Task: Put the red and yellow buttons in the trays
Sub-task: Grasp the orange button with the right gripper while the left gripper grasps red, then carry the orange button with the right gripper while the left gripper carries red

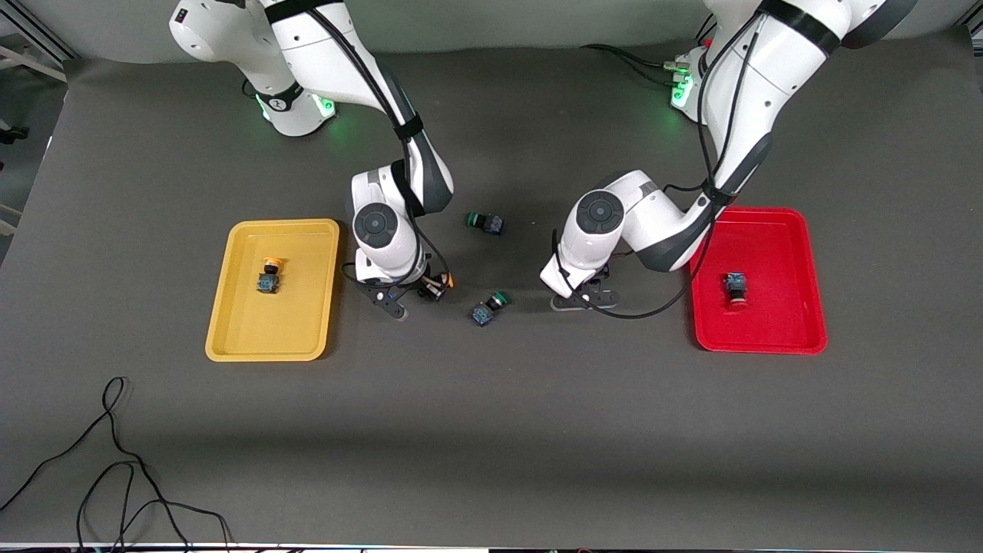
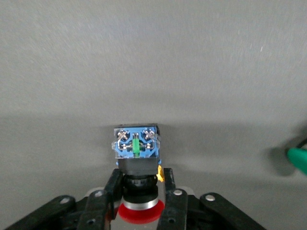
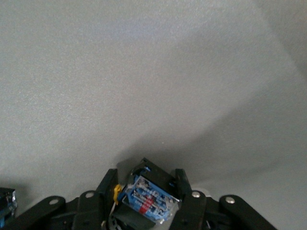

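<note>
Your shallow yellow plastic tray (image 1: 230, 322) has one orange-yellow-capped button switch (image 1: 268, 276) lying in it, and the shallow red plastic tray (image 1: 802, 253) holds one red-capped button switch (image 1: 736, 289). The left gripper (image 2: 140, 201), between the trays and nearer the red one, is pinching a second red-capped switch (image 2: 136, 168). The right gripper (image 3: 146, 191), just beside the yellow tray, is clamped on a blue-bodied switch (image 3: 147, 199); you can make out an orange tip (image 1: 449, 282) there from the front. Two green-capped switches (image 1: 484, 223) (image 1: 489, 307) lie on the mat between the arms.
</note>
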`<state>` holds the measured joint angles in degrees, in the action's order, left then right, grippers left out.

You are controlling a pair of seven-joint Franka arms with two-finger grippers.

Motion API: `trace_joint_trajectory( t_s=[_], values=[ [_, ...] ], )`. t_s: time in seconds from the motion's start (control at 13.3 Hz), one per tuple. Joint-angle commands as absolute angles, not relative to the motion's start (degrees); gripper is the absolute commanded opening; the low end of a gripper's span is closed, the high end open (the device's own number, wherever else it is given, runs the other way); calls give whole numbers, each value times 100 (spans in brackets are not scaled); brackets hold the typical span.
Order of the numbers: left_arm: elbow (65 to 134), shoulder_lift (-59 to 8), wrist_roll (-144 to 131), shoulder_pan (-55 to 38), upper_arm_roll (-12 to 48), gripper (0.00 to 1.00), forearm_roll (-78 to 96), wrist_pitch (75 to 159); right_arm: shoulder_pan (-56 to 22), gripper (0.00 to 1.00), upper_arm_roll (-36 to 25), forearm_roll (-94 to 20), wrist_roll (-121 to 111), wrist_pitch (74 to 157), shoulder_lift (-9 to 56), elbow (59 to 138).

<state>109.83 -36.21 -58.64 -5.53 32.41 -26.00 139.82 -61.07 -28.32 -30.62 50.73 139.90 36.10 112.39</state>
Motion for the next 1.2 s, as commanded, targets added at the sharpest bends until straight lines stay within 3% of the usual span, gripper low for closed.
trace_joint_trajectory(
  t_s=[0.0,0.15,0.38,0.67,0.9,1.12],
  values=[
    [10514,-3131,-6030,-571,3243,14,-2201,13047,-5618,14,-2874,-3217,4012,13344,3016,11303],
    [10083,-2770,-5829,-536,3243,13,-1620,12299,-5458,14,-3214,-3138,3116,12983,2883,11320],
    [10002,-2112,-4829,68,3243,13,-750,11490,-5519,14,-4154,-3129,1412,12561,2874,11329],
    [10256,-1276,-2529,1744,3226,13,-185,10242,-5441,14,-4544,-3129,30,12612,3058,11549],
    [10896,-976,-674,2967,3182,13,-263,10422,-5361,15,-4649,-3129,-499,12796,3155,11759],
    [11993,-1054,-167,3498,3173,14,-657,11921,-5344,18,-4816,-3129,-1009,12823,3164,11909]
  ],
)
